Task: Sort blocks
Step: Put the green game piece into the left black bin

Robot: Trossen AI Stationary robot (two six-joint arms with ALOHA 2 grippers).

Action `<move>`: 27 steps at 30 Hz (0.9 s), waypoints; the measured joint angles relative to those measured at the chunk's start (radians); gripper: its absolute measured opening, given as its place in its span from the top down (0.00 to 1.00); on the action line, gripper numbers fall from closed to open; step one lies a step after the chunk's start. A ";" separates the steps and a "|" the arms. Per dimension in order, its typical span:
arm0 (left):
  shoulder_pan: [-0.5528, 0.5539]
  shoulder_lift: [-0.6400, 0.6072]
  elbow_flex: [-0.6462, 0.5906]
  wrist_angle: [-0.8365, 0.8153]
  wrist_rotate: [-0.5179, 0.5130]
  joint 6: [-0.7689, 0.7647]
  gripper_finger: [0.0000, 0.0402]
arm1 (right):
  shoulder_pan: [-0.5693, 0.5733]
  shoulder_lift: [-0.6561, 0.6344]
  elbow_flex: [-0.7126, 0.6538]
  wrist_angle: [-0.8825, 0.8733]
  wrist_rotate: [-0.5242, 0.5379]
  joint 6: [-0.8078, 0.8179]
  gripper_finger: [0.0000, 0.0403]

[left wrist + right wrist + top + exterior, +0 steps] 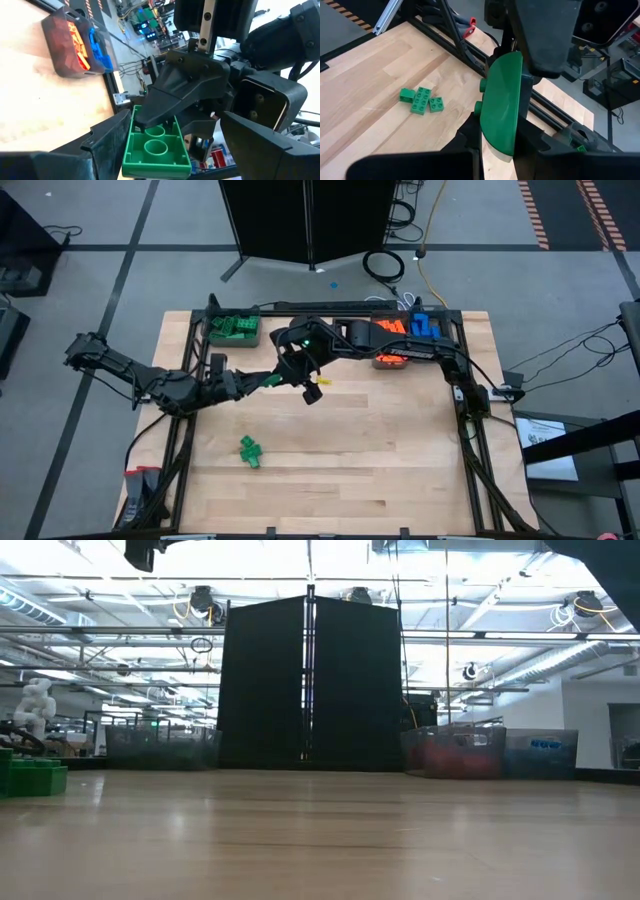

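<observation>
Above the table's middle, toward its far edge, both grippers meet on one green block. The left gripper is open around it with wide-set fingers; the right gripper is clamped shut on it, studs sideways. This looks like a hand-over: the left must close on it and the right let go before the block goes to the green bin at the far-left corner.

held block: green | table blocks: green | table: pale wood

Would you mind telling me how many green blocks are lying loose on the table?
3, clustered together on the bare wood at the table's front-left; bins and the right gripper hold others, some possibly hidden.
</observation>
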 joint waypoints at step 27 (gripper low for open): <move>0.000 0.001 0.004 -0.018 0.032 -0.006 0.24 | -0.053 -0.028 -0.004 -0.111 0.125 -0.030 0.89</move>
